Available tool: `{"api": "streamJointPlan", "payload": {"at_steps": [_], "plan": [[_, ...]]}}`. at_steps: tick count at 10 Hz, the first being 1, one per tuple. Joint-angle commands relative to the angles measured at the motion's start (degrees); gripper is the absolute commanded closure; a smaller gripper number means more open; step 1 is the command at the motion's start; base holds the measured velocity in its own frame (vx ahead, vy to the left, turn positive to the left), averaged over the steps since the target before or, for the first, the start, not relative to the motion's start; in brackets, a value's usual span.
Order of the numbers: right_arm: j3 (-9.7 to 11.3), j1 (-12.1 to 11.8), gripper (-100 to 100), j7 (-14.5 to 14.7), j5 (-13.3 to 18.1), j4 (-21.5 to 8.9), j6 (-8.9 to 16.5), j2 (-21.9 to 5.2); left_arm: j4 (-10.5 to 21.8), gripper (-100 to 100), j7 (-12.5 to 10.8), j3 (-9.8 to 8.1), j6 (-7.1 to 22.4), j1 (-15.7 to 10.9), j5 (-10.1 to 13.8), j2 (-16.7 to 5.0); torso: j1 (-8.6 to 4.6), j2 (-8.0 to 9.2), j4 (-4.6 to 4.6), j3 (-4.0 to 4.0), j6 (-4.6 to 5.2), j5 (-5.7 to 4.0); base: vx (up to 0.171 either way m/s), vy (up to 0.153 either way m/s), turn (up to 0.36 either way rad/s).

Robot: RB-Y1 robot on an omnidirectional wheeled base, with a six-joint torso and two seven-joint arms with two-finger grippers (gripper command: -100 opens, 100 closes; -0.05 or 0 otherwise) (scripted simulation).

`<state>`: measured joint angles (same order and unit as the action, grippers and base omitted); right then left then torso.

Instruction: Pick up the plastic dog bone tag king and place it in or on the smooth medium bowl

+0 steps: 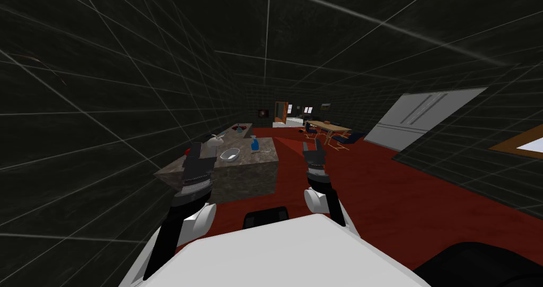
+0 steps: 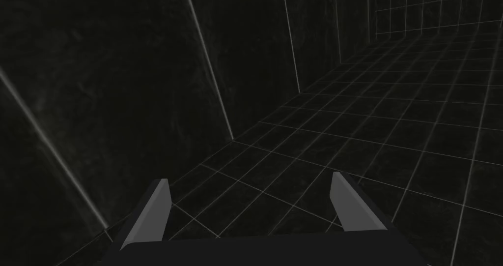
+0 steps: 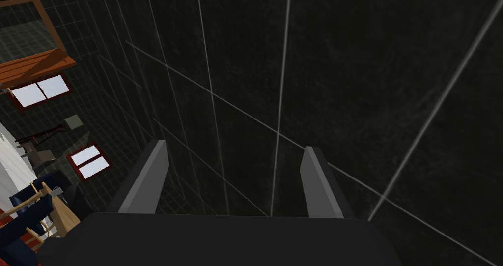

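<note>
Left gripper [image 2: 249,178], fingers apart, hides the near left corner of the counter [image 1: 263,159]; beyond it sits the white bowl [image 1: 229,154], then a pale sliver [image 1: 260,152] beside the blue bottle [image 1: 254,143], too small to tell if it is the tag; right gripper [image 3: 234,146], fingers spread, rises over the red floor [image 1: 403,204].

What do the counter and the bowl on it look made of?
The counter looks like stone, perhaps marble or granite: mottled grey-brown, matte. The bowl is smooth and plain whitish; whether it is plastic or ceramic, I cannot tell.
</note>
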<state>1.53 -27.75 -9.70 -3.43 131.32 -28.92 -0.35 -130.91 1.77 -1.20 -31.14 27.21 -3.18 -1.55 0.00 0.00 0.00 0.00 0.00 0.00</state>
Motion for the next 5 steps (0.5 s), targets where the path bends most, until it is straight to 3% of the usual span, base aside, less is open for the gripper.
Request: {"api": "streamJointPlan", "payload": {"at_steps": [1,5], "plan": [[0.0,0.0,0,0.0,0.0,0.0,0.0,0.0,0.6,-100,0.13,0.15,0.79,-0.02,-0.24,-2.4,0.0,0.0,0.0,0.0,0.0,0.0,0.014,-0.023,-0.035],[0.01,0.0,0,0.0,0.0,0.0,0.0,0.01,2.55,-100,0.59,0.68,3.44,-0.07,-1.04,-7.2,-0.2,-0.05,-0.01,-0.03,0.01,-0.05,0.016,-0.057,-0.039]]}}
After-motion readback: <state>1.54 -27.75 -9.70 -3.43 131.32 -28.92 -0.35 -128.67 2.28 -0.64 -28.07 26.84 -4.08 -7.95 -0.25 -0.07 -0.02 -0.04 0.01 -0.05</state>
